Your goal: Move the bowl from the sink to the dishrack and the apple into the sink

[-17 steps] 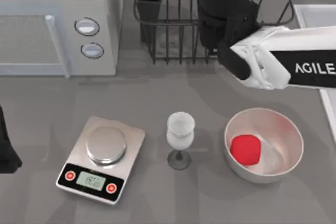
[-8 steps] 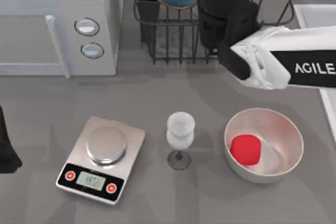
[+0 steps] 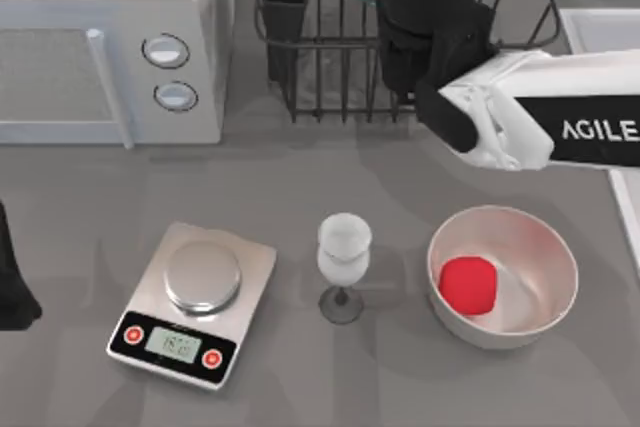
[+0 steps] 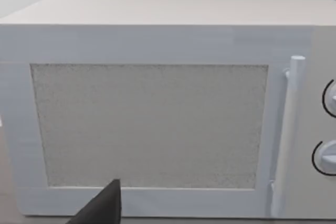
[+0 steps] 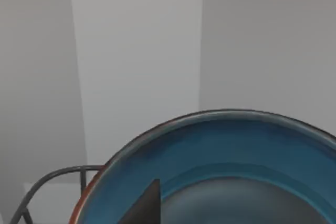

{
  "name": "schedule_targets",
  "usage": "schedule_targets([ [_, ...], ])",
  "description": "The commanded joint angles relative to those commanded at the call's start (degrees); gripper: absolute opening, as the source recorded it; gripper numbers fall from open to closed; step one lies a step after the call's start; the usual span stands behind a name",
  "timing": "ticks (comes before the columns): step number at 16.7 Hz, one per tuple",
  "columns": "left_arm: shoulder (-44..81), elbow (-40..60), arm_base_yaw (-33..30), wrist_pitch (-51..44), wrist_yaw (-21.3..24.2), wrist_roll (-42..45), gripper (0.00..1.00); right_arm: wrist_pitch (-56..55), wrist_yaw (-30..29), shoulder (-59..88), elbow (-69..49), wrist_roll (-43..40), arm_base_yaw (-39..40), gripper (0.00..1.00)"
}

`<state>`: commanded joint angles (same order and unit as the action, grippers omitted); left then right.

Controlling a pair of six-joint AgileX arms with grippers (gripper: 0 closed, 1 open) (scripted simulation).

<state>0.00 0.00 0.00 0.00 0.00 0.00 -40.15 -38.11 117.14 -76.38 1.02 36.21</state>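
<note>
Right, per view. From above, the right arm (image 3: 520, 117) is stretched from the right edge over the dishrack (image 3: 320, 57) at the far centre. The rack is made of thin black upright wires, with a dark rectangular utensil cup (image 3: 283, 7) at its left corner.

The bowl (image 5: 220, 150) is seen properly in the right wrist view. It is round, with a glossy teal-blue inside and a thin orange-red rim, and a curved rack wire sits just beside it against a plain pale wall. A dark tip of the right gripper (image 5: 144, 208) is laid across the bowl's inside. Whether it is open or clamped cannot be told.

The apple (image 3: 468, 284), smooth, red and slightly blocky, is lying in the cream bowl (image 3: 545, 237) at near right. A corner of the sink (image 3: 600, 27), pale with a raised rim, is cut off at the right edge.

On the grey table (image 3: 300, 177), a frosted goblet (image 3: 343, 257) and a steel-topped scale (image 3: 195, 302) are set left of the cream bowl.

The left arm (image 3: 10, 282) is parked at the left edge. The left wrist view is faced at the white microwave (image 4: 147, 124), whose door panel is speckled. One tip of the left gripper (image 4: 102, 208) is seen, its state untellable.
</note>
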Motion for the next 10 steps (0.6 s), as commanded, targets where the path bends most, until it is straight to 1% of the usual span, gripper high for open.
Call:
schedule_targets([
  [10, 0.0, 0.0, 0.0, 0.0, 0.0, 0.0, 1.0, 0.39, 0.13, -0.58, 0.4, 0.09, -0.12, 1.0],
])
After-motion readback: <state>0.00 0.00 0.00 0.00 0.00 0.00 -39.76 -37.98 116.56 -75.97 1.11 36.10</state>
